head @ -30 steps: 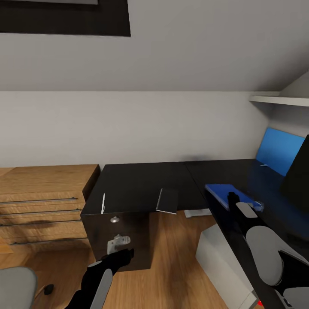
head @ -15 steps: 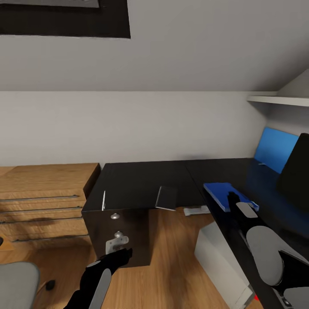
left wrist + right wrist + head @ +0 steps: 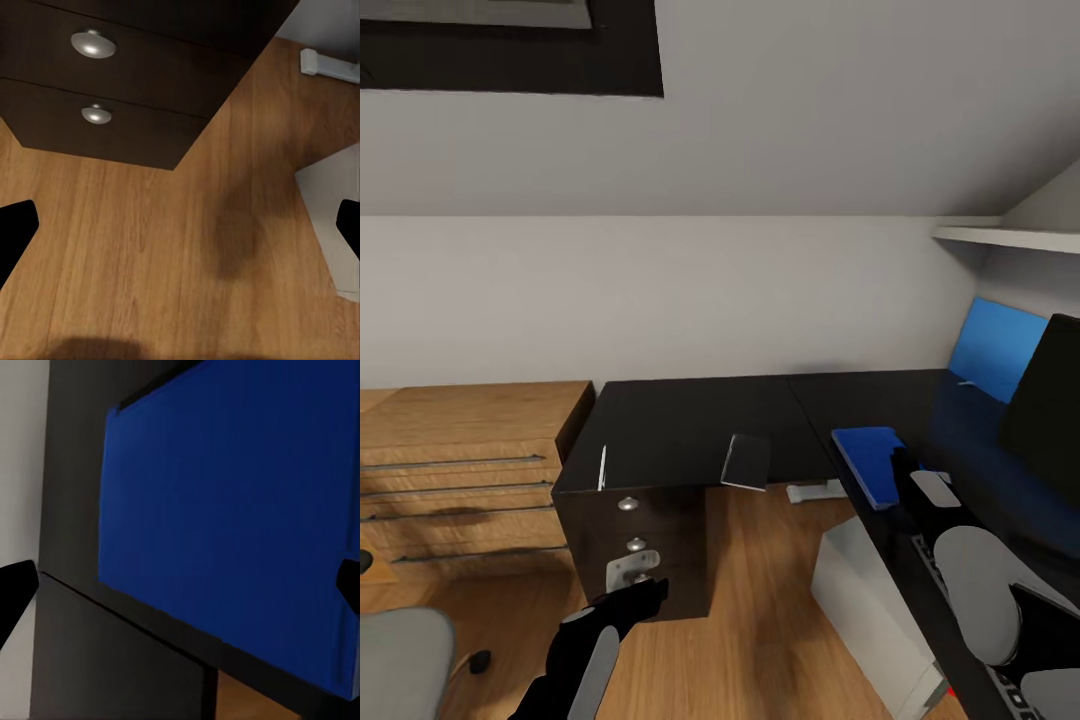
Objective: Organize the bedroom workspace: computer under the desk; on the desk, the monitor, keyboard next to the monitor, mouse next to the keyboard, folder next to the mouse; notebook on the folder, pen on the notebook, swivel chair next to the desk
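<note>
The blue folder (image 3: 868,458) (image 3: 225,510) lies flat on the black desk (image 3: 700,420) near its inner corner. My right gripper (image 3: 906,470) (image 3: 180,585) hovers open just above the folder's near edge, nothing between its fingers. The dark grey notebook (image 3: 747,462) overhangs the desk's front edge. The white pen (image 3: 602,467) lies by the left edge. The monitor (image 3: 1050,410) stands at the far right. The light grey computer (image 3: 870,590) sits on the floor under the desk. My left gripper (image 3: 645,593) (image 3: 180,225) hangs open, low before the drawer unit (image 3: 635,540) (image 3: 112,82). The swivel chair (image 3: 400,660) shows at lower left.
A light wooden dresser (image 3: 460,450) adjoins the desk's left side. A blue wall panel (image 3: 995,345) and a white shelf (image 3: 1010,236) lie behind the monitor. The desk's white foot (image 3: 815,490) (image 3: 330,64) rests on the wood floor (image 3: 150,247).
The view has shifted slightly, so desk and monitor sit a little further left. The folder now lies squarer but still close to my right gripper. Both arms keep their place in view.
</note>
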### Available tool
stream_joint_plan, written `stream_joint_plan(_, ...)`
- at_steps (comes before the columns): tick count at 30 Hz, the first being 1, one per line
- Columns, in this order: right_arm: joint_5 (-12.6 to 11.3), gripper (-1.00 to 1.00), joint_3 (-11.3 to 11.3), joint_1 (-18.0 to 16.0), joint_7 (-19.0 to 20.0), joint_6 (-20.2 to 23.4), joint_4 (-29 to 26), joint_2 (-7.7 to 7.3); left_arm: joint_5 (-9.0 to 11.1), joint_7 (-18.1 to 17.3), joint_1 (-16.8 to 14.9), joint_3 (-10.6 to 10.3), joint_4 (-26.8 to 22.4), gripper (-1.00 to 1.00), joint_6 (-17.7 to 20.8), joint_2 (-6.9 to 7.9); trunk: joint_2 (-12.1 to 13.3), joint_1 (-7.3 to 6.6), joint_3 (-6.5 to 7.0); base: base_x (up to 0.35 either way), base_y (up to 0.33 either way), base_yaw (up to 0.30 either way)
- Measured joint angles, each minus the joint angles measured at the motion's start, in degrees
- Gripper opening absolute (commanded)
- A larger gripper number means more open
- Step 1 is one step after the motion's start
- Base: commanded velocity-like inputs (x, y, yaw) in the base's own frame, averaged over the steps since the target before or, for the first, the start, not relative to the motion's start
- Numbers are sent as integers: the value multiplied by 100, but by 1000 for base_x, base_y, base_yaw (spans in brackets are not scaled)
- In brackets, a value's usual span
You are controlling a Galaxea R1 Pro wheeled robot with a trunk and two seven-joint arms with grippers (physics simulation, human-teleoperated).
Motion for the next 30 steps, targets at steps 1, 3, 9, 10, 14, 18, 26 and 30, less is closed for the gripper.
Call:
stream_joint_plan(1,0,100,1,0,0,0,-1,1,0,0,0,0,0,100,0,0,40,-22,18,0,0,0)
stream_joint_plan(3,0,100,0,0,15,-1,-8,0,4,0,0,-2,5,100,0,-1,120,-66,54,0,0,0)
stream_joint_plan(9,0,100,-2,0,74,-1,-25,1,8,0,0,-3,14,100,0,-1,122,-67,54,0,0,0)
stream_joint_plan(10,0,100,-4,0,127,-1,-27,2,8,0,0,-4,16,100,0,-1,122,-67,54,0,0,0)
stream_joint_plan(14,-6,100,-10,0,270,-7,-35,6,8,0,0,-4,17,100,0,0,122,-67,54,0,0,0)
stream_joint_plan(18,-12,100,-12,0,407,-6,-39,24,8,1,0,-1,17,100,0,-1,122,-67,54,0,0,2)
stream_joint_plan(26,109,100,-10,0,464,-4,-27,318,10,5,1,-3,22,100,0,0,122,-67,84,0,0,154)
stream_joint_plan(30,449,100,-9,7,466,-8,-13,590,10,9,1,-3,60,100,0,0,122,-67,108,0,0,195)
